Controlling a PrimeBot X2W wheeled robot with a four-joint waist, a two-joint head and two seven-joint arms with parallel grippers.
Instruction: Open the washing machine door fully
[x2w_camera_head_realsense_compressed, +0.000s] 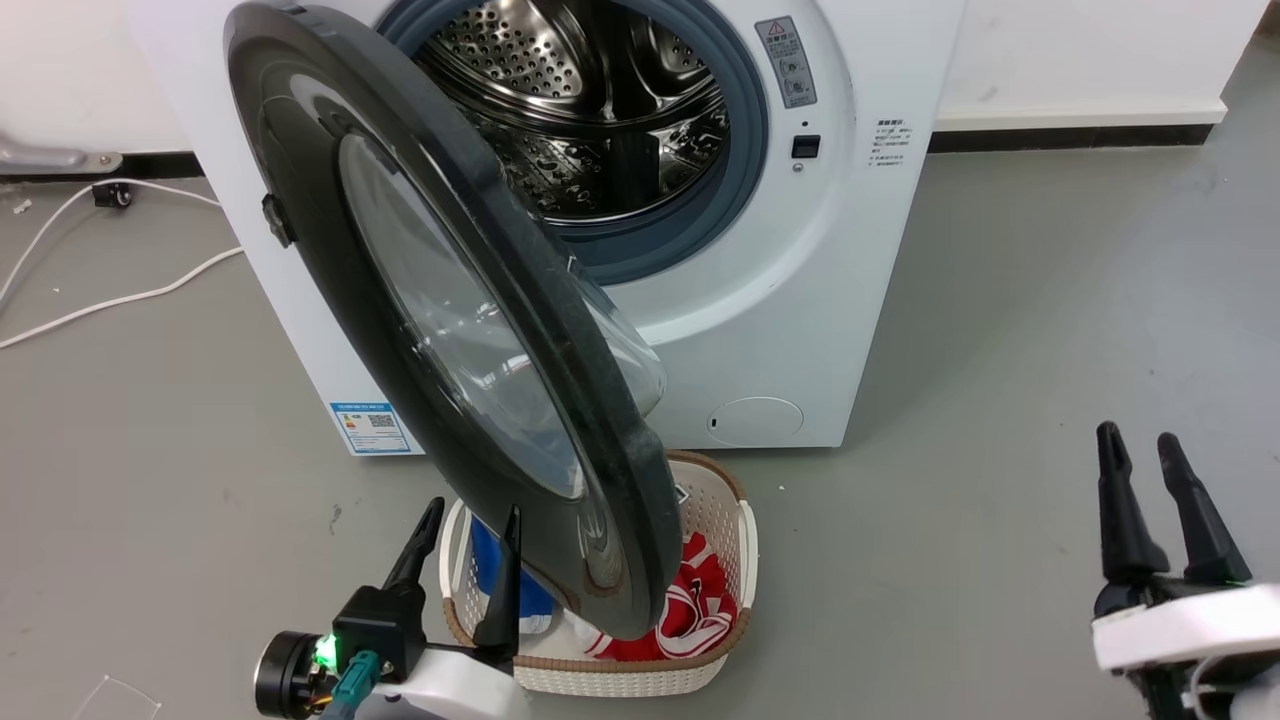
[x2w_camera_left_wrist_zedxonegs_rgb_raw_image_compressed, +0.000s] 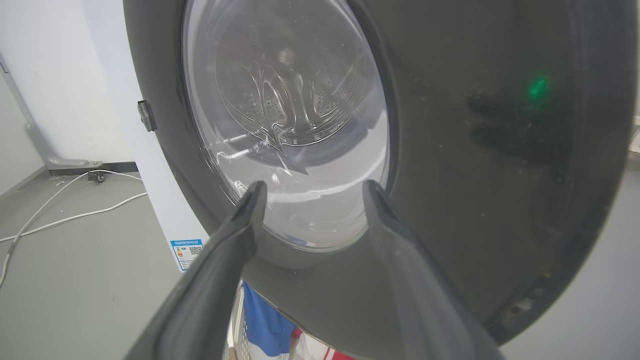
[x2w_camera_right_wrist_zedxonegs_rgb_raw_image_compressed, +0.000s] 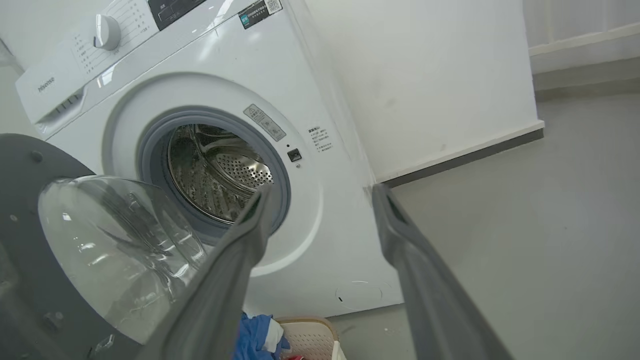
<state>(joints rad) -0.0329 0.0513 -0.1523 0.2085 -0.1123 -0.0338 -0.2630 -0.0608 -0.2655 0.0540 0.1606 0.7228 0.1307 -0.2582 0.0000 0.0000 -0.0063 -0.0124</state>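
Observation:
The white washing machine (x2w_camera_head_realsense_compressed: 840, 270) stands ahead with its steel drum exposed. Its round black door (x2w_camera_head_realsense_compressed: 330, 250), hinged on the left, is swung out toward me, its lower edge hanging over the basket. The clear glass bowl (x2w_camera_right_wrist_zedxonegs_rgb_raw_image_compressed: 115, 245) bulges from the door's inner side. My left gripper (x2w_camera_head_realsense_compressed: 470, 525) is open just in front of the door's outer face, near its lower part; in the left wrist view the left gripper (x2w_camera_left_wrist_zedxonegs_rgb_raw_image_compressed: 310, 192) frames the window (x2w_camera_left_wrist_zedxonegs_rgb_raw_image_compressed: 280, 115). My right gripper (x2w_camera_head_realsense_compressed: 1140, 445) is open at the lower right, well away from the machine (x2w_camera_right_wrist_zedxonegs_rgb_raw_image_compressed: 310, 100).
A white laundry basket (x2w_camera_head_realsense_compressed: 735, 560) with red and blue clothes sits on the floor under the door. White cables (x2w_camera_head_realsense_compressed: 110, 290) run across the grey floor at the left. Bare grey floor spreads to the right of the machine, with a wall and dark skirting behind.

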